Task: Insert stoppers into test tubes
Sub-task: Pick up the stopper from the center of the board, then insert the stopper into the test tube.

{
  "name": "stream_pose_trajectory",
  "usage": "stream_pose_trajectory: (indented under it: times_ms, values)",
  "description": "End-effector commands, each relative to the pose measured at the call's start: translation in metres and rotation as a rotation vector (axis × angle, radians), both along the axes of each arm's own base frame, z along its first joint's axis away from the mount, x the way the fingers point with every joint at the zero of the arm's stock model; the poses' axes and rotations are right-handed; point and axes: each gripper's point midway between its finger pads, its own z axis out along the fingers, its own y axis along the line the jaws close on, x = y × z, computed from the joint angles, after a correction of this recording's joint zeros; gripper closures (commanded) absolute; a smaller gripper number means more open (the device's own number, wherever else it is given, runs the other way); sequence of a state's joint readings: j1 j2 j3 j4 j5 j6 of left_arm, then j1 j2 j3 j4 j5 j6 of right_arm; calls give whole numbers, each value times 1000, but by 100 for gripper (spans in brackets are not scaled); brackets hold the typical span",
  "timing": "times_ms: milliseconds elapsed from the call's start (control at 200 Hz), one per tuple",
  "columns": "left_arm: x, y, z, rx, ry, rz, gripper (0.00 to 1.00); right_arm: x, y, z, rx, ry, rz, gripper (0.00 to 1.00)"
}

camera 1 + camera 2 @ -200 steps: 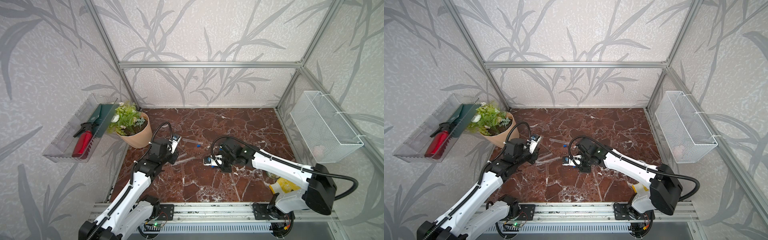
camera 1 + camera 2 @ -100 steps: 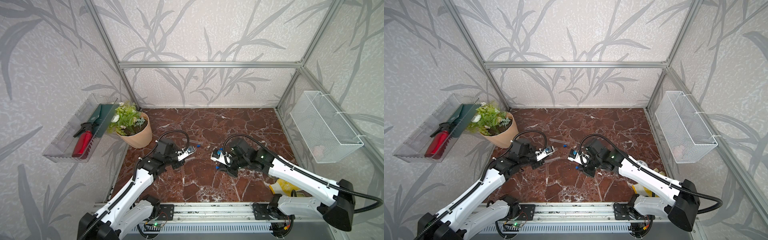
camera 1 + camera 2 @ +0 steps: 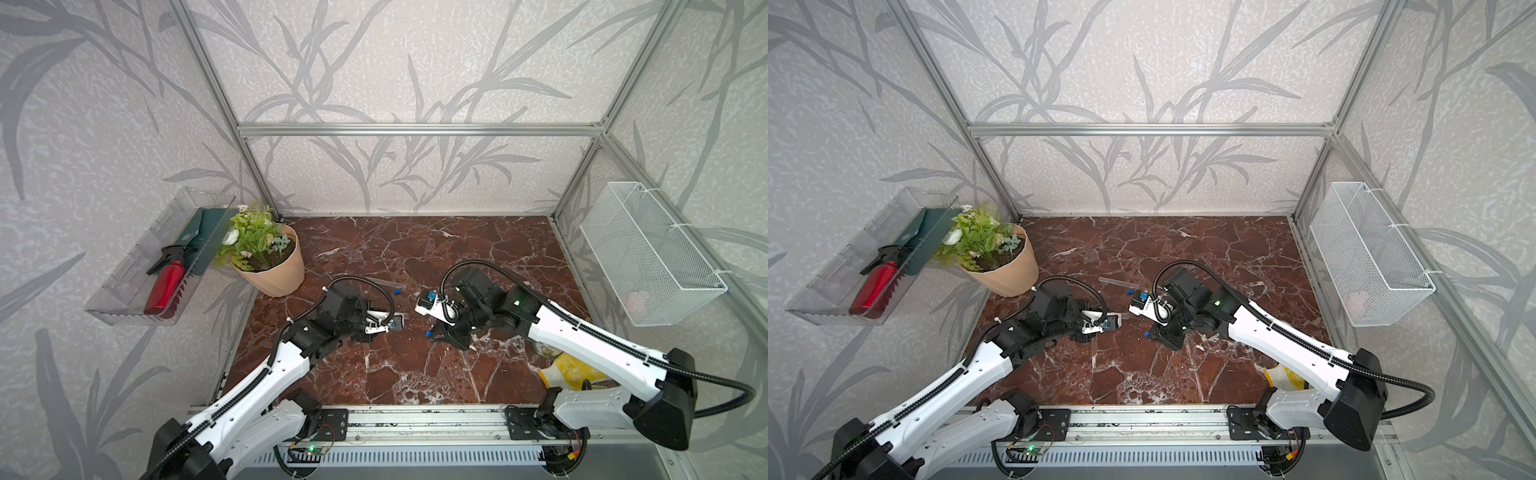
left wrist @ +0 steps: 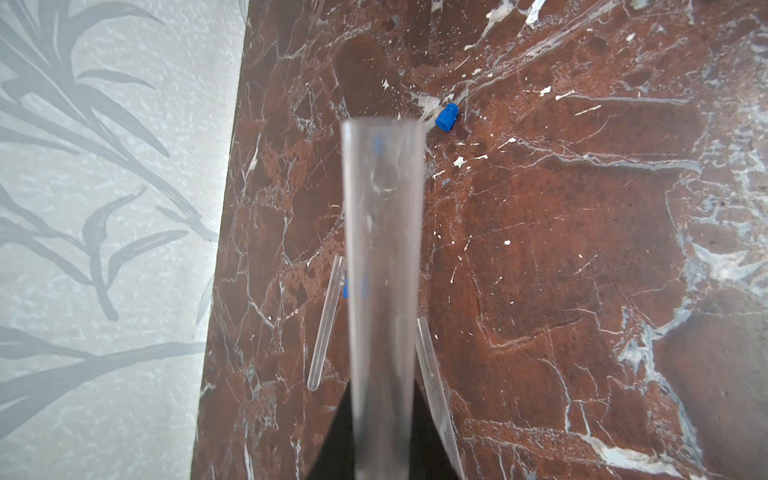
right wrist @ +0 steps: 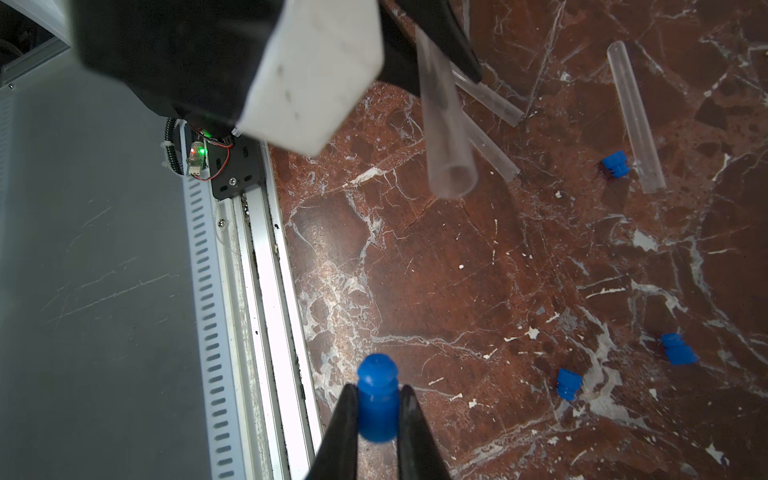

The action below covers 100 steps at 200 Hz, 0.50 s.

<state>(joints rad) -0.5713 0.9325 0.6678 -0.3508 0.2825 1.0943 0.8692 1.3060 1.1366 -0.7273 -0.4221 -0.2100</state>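
Arms (image 3: 266,374) now face each other.
Left end effector (image 4: 380,432) grips tube (image 5: 446,137), mouth toward stopper (image 5: 376,399) pinched in right end effector (image 5: 377,415).

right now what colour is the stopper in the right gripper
Bright blue. The stopper shows best in the right wrist view, pinched by the right gripper.

Red-brown marble tabletop (image 3: 415,374); on it three clear test tubes (image 5: 636,116), three blue stoppers (image 5: 615,163), a potted plant (image 3: 272,270)
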Motion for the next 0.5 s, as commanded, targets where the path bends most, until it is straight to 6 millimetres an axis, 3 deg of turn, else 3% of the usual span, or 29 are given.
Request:
stream_pose_trajectory:
  times_ms: [0, 495]
  values:
    - [-1, -9, 3, 34, -90, -95, 100, -1, 9, 11, 33, 20, 5, 92]
    - [-6, -16, -2, 93, -148, -179, 100, 4, 28, 16, 76, 17, -14, 92]
